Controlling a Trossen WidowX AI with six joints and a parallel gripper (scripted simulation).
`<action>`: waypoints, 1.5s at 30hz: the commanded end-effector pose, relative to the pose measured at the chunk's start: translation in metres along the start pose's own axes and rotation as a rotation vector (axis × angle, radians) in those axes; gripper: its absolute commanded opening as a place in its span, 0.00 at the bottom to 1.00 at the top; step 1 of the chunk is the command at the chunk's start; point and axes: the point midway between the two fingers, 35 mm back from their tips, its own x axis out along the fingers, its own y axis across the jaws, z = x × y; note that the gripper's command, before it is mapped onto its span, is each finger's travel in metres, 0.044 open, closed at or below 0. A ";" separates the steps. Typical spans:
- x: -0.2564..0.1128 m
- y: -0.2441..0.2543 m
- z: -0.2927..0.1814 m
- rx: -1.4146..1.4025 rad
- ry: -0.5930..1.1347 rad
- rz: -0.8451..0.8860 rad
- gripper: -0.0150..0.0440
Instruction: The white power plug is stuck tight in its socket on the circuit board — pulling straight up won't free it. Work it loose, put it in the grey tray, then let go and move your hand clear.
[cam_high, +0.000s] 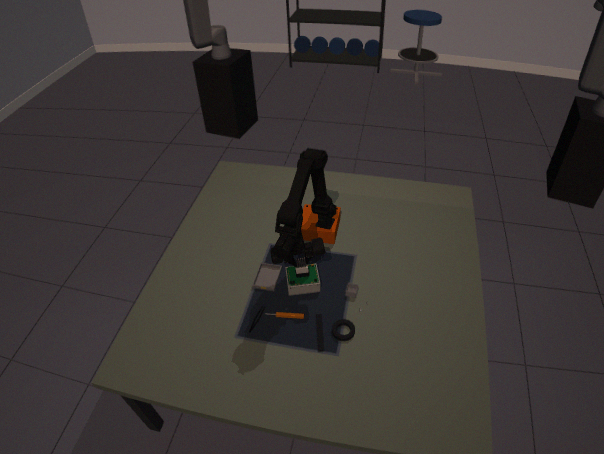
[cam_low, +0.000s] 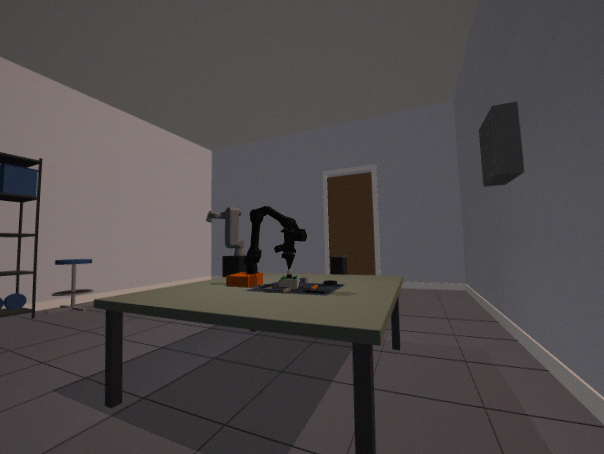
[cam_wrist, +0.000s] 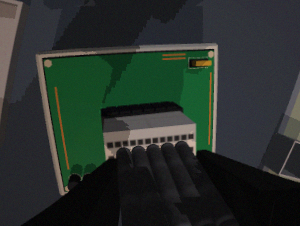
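At the lower middle of the wrist view, the gripper grips the white plug, probably for working it loose.
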 end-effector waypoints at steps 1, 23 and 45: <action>-0.010 0.001 0.001 0.010 0.014 0.027 0.25; -0.014 -0.001 0.001 0.010 0.014 0.036 0.25; -0.014 -0.018 0.001 0.011 0.013 0.236 0.25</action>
